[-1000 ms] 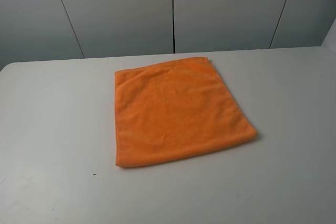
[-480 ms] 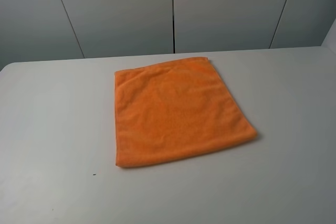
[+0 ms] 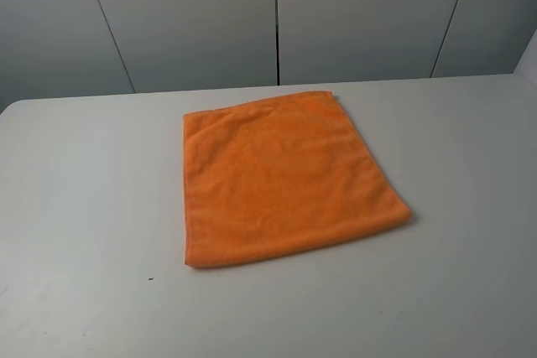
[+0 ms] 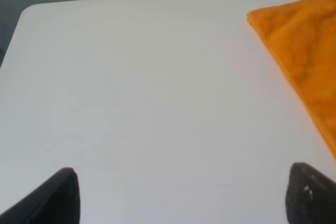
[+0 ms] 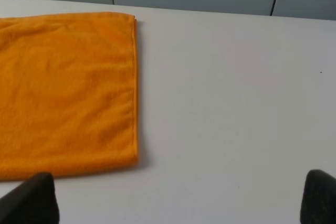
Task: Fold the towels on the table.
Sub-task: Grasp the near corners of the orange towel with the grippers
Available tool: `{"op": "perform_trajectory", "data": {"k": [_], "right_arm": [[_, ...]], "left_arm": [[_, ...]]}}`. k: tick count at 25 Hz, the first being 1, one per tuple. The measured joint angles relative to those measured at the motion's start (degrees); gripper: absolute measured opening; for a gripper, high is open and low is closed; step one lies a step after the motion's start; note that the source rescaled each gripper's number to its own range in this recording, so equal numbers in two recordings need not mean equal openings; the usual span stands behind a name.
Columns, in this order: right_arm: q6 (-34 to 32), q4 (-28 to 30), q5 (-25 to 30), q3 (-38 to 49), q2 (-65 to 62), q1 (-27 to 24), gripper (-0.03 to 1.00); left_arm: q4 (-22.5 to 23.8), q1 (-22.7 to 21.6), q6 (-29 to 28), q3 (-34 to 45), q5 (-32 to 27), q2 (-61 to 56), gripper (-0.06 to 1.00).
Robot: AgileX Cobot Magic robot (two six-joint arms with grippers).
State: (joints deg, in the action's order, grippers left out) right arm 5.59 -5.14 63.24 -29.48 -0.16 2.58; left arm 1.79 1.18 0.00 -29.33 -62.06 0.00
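- the towel, bright orange, is found lying flat on the table, spread as a rough square and turned slightly askew to the table edges.
- it is placed about mid-table between left and right, with its far edge close to the table's far edge.
- the left gripper is seen above bare tabletop, to the left of the towel; its two dark fingers are held wide apart and nothing is gripped between them.
- the right gripper is seen above bare tabletop, to the right of the towel; its jaws are likewise spread wide, with nothing held.
- no contact between either gripper and the towel is observed.
- a small dark speck is noted on the table, near and to the left of the towel.
- grey wall panels are recorded beyond the table's far edge.
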Motion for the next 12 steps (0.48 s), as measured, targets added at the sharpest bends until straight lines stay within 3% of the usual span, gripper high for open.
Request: {"op": "perform_trajectory", "data": {"k": [8, 12], "right_arm": [[-0.3, 0.0, 0.0, 0.0, 0.0, 0.0, 1.0], [-3.2, -3.6, -0.7, 0.0, 0.0, 0.0, 1.0]], "left_arm": [[0.3, 0.0, 3.4, -2.3, 4.2, 1.0, 1.0], [0.9, 0.0, 4.3, -4.5, 6.6, 4.6, 1.0]]}}
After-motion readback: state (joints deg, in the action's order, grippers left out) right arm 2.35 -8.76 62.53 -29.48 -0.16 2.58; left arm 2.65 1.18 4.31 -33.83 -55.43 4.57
